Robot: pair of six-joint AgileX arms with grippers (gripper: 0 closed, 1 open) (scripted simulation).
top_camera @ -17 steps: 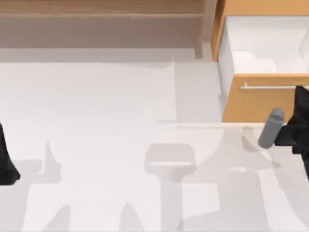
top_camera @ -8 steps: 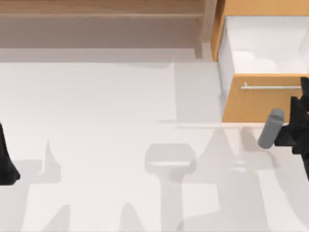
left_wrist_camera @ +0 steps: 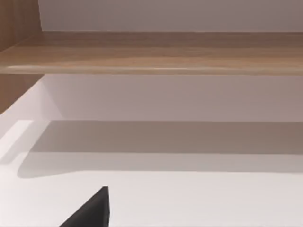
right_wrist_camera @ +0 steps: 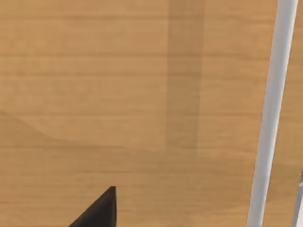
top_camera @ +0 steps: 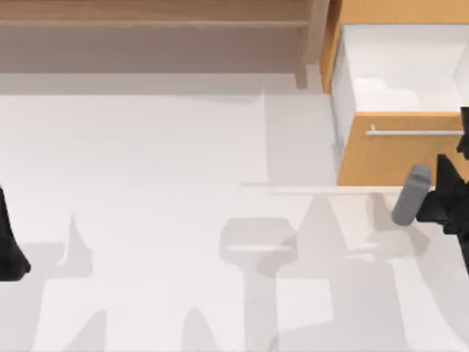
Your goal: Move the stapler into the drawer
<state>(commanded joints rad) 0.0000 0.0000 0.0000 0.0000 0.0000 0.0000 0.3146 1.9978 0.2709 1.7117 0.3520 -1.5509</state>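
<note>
- My right gripper (top_camera: 434,204) is at the table's right edge, open and empty, just in front of the drawer (top_camera: 399,158).
- The drawer stands open, its white inside bare.
- My left arm (top_camera: 9,246) is parked at the left edge; I cannot tell its jaws.

The white table (top_camera: 161,183) carries the long wooden shelf (top_camera: 146,15) and the open drawer (top_camera: 388,158).

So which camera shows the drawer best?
The top view: the drawer sits pulled open at the table's right, with white inside, orange front and silver handle. The right wrist view shows its front and handle close up; the left wrist view shows the shelf.
</note>
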